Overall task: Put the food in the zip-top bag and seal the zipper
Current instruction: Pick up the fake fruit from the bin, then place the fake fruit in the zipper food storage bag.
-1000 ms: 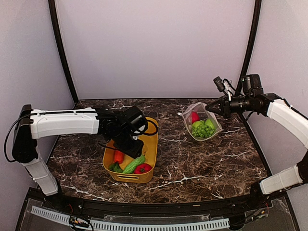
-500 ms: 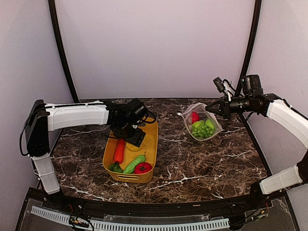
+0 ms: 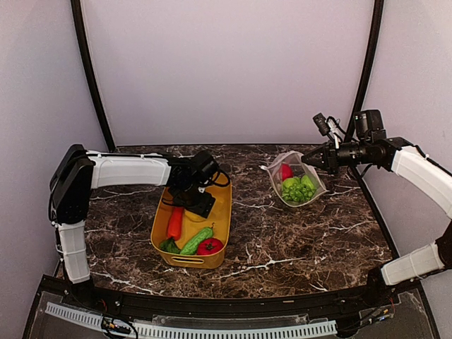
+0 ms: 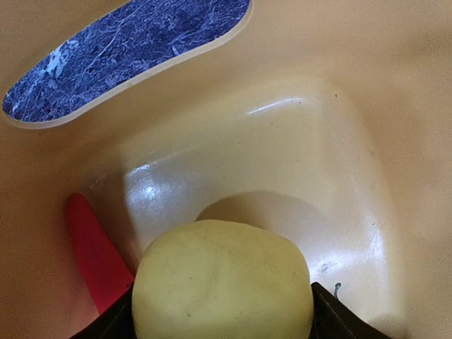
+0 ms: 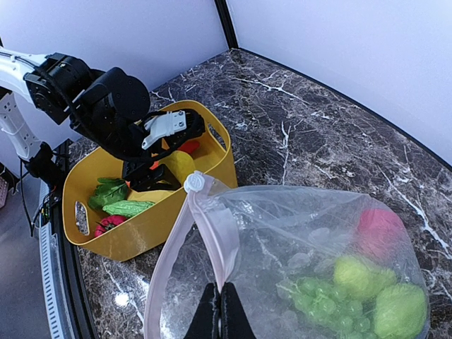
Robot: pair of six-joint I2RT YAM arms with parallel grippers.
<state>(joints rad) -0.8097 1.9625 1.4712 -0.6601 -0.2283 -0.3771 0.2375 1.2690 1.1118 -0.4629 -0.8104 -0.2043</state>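
The left gripper (image 3: 200, 203) has left the carrot (image 3: 174, 222) and moved to the far end of the yellow tub (image 3: 227, 212), jaws wide astride the potato (image 4: 222, 282); centre it, then close gently; the right gripper (image 5: 219, 311), pinched shut, holds the zip-top bag (image 5: 296, 233) by its mouth near the counter's far-right corner.

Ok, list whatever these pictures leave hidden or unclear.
- Left wrist view: the potato fills the left gripper; the bottom edge cuts its fingers, so a grip cannot be confirmed.
- Same view: the carrot shows only a tip behind the potato.
- Top view: the left arm covers the far end of the yellow tub.
- Right wrist view: the zip-top bag blurs the grapes inside; the right gripper is cropped.
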